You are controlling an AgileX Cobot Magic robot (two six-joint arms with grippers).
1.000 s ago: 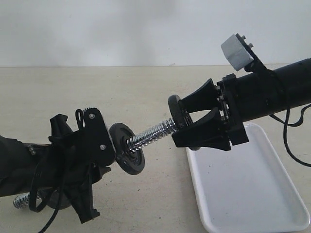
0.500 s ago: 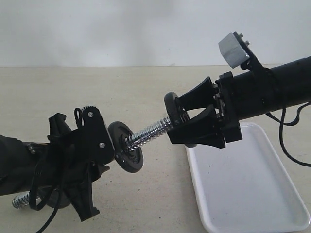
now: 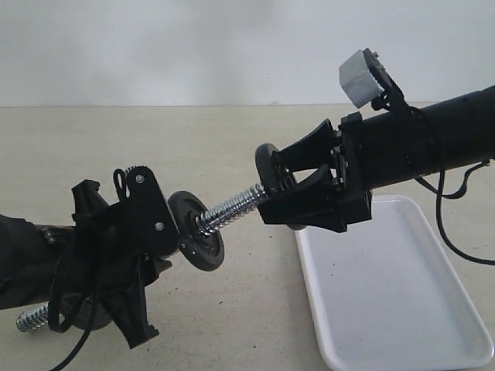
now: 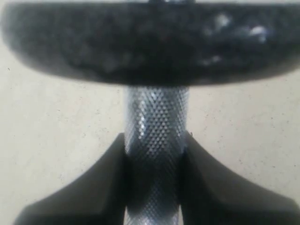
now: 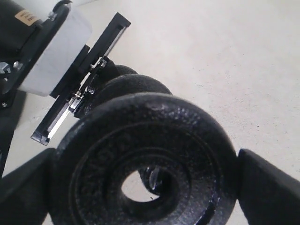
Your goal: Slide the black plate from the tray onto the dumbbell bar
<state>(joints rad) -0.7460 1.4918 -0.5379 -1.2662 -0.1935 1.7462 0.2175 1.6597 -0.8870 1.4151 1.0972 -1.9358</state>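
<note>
The right claw stands wide, clamping the black plate by its rim on 2 sides. The plate hangs in the air, clear of the white tray, with its hole at the threaded tip of the bar. The left claw is closed on the bar's knurled grip, just beside 1 other plate on the bar.

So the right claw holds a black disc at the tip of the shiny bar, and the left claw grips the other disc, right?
Not quite: the left gripper grips the dumbbell bar itself, on its knurled metal beside the other disc, as the left wrist view shows. The right gripper does hold the black plate at the bar's tip.
</note>
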